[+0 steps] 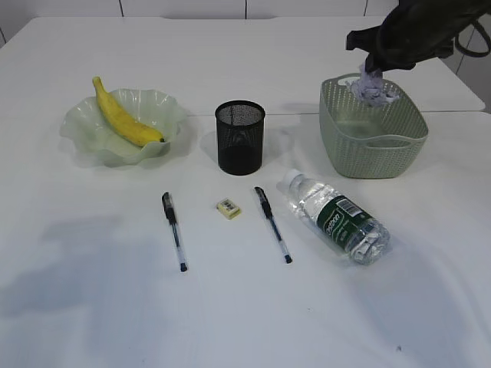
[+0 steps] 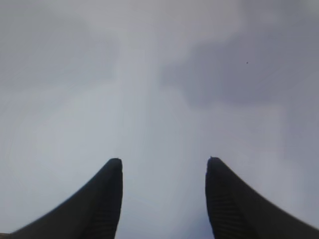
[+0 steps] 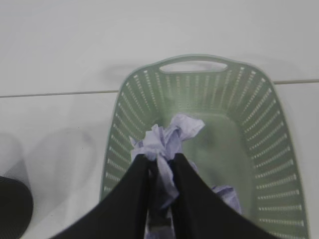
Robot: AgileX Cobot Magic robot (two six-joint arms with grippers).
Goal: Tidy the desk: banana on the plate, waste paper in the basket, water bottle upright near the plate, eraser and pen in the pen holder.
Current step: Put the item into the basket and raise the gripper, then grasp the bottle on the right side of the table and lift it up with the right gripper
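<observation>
Dangling waste paper [image 3: 167, 142] over the basket [image 1: 374, 153], the right gripper [image 3: 159, 162] pinches it narrowly; banana [image 1: 123, 116] plated at nine o'clock; bottle [image 1: 337, 218], pens, eraser [image 1: 229, 208] remain.

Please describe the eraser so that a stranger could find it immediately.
Start at the black mesh pen holder mid-table. In front of it lie two pens; the eraser sits between them, a small pale yellow block, the only short thing there.
</observation>
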